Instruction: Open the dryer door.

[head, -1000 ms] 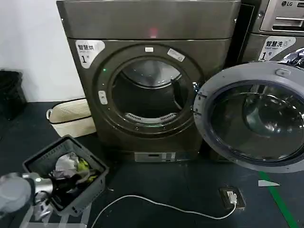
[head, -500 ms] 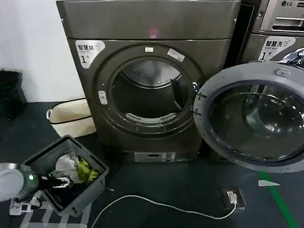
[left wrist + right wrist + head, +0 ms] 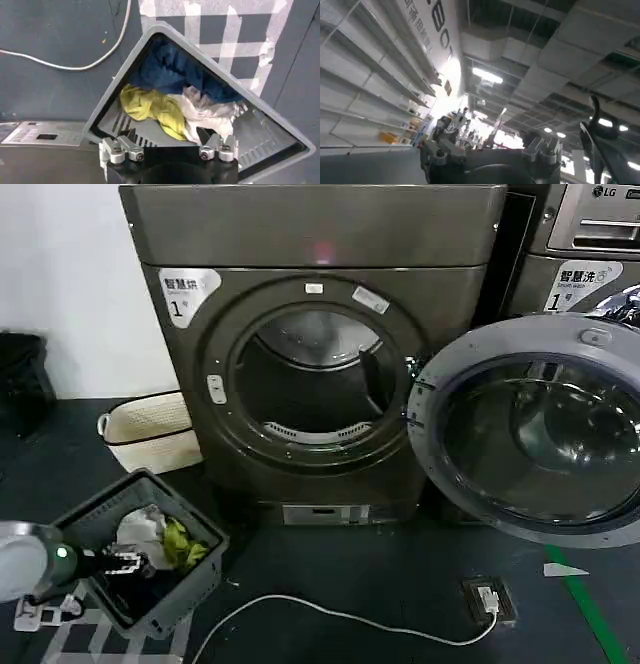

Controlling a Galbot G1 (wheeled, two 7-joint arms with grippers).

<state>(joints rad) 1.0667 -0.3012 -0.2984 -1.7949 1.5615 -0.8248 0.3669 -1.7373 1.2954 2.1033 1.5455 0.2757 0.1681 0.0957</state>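
The dryer (image 3: 310,354) stands against the white wall, drum opening exposed. The dryer door (image 3: 530,429) is swung fully open to the machine's right side, hinged beside the drum opening, its grey inner face and dark glass turned toward the room.

The left gripper (image 3: 125,562) hangs low over the grey laundry basket (image 3: 190,584) on the floor in front of the dryer; its fingers (image 3: 122,148) are spread apart and empty, above yellow, white and blue cloth (image 3: 165,95) in the basket.

The right gripper (image 3: 492,152) points up toward the ceiling, its fingers apart, nothing between them.

A white cable (image 3: 330,614) lies on the dark floor (image 3: 400,574).
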